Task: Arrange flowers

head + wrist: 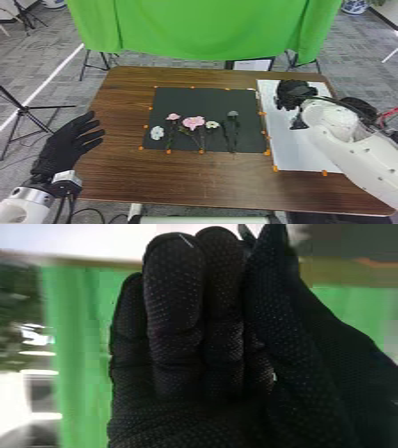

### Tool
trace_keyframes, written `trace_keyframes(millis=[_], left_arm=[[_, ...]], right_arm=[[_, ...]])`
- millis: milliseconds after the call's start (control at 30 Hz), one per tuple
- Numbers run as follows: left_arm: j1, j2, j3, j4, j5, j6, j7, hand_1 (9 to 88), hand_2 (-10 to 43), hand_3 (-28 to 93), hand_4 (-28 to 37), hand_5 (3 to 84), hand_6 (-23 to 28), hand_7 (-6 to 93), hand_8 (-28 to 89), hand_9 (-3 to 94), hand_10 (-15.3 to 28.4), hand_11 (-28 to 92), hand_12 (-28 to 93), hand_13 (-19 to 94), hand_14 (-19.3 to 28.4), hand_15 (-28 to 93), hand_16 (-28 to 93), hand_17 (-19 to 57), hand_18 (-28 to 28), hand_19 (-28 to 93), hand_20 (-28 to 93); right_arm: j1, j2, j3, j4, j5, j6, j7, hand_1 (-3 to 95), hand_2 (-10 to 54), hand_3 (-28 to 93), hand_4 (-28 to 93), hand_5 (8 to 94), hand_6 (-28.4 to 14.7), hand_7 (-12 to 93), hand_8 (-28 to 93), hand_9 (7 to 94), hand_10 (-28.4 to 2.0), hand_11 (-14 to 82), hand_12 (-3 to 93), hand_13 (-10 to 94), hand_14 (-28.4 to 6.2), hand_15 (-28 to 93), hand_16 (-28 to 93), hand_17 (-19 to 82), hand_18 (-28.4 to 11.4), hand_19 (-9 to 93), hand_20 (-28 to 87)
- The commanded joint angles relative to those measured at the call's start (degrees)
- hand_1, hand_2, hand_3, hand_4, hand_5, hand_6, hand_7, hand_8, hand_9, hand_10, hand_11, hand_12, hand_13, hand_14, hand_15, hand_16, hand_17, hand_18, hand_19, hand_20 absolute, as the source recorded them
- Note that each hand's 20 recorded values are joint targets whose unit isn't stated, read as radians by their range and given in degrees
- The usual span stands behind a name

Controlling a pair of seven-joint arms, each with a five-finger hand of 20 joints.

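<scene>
We see our right hand [293,94] above the white sheet [309,155], its fingers curled and close together with the thumb alongside, though we cannot tell whether it has hold of anything. Toward our left, the black mat [206,97] carries a row of flowers: a white one [157,133], a small pink one [173,116], a larger pink one [194,122], another white one [212,124] and a greyish one [233,114]. Our left hand [64,145] is open beside the table [124,185].
</scene>
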Motion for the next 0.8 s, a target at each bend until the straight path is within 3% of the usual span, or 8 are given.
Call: trace_keyframes(millis=[33, 233, 633, 800], left_arm=[[-0.34, -0.31, 0.20, 0.17, 0.19, -0.76, -0.57, 24.9, -1.8, 72, -28.3, 29.2, 4.7, 19.7, -11, 24.8, 12.7, 23, 16, 19, 16.3, 41, -2, -9.8, 21.5, 43, 12], [-0.15, -0.42, 0.12, 0.32, -0.01, -0.51, -0.75, 24.9, -1.8, 72, -28.3, 29.2, 4.7, 19.6, -11, 24.8, 12.7, 23, 16, 19, 16.3, 41, -2, -9.8, 21.5, 43, 12], [-0.56, 0.15, 0.40, 0.64, 0.01, -1.26, -0.93, 24.9, -1.8, 72, -28.3, 29.2, 4.7, 19.6, -11, 24.8, 12.7, 23, 16, 19, 16.3, 41, -2, -9.7, 21.5, 43, 12], [-0.74, 0.26, 0.41, 0.73, 0.04, -1.30, -1.12, 24.9, -1.8, 72, -28.3, 29.2, 4.7, 19.6, -11, 24.8, 12.7, 23, 16, 19, 16.2, 41, -2, -9.8, 21.5, 43, 12]], right_arm=[[-9.46, 2.35, 3.94, -11.86, -3.81, -1.92, -4.64, 44.7, -9.5, 87, -28, 72.7, 4.5, 49, -4, 91.2, -4.5, 14.2, 42.7, 80, -2.0, 44, 35, 25, -12.9, 63, 36], [-14.47, 2.83, 5.85, -15.28, -6.15, -2.76, -6.01, 44.6, -9.5, 88, -28, 72.4, 4.5, 50, -4, 90.9, -4.8, 14.1, 43.0, 79, -2.2, 44, 35, 25, -13.1, 62, 35], [-14.66, 1.13, 3.27, -14.99, -6.16, -2.18, -4.84, 43.8, -9.5, 88, -28, 71.8, 4.5, 51, -4, 90.3, -4.8, 14.5, 43.9, 78, -2.4, 45, 35, 24, -13.3, 62, 36], [-14.91, 0.76, 4.12, -14.66, -5.62, -2.72, -4.96, 40.5, -9.5, 87, -28, 70.0, 4.5, 51, -3, 87.6, -5.0, 19.6, 40.2, 77, -3.0, 48, 31, 24, -13.4, 62, 36]])
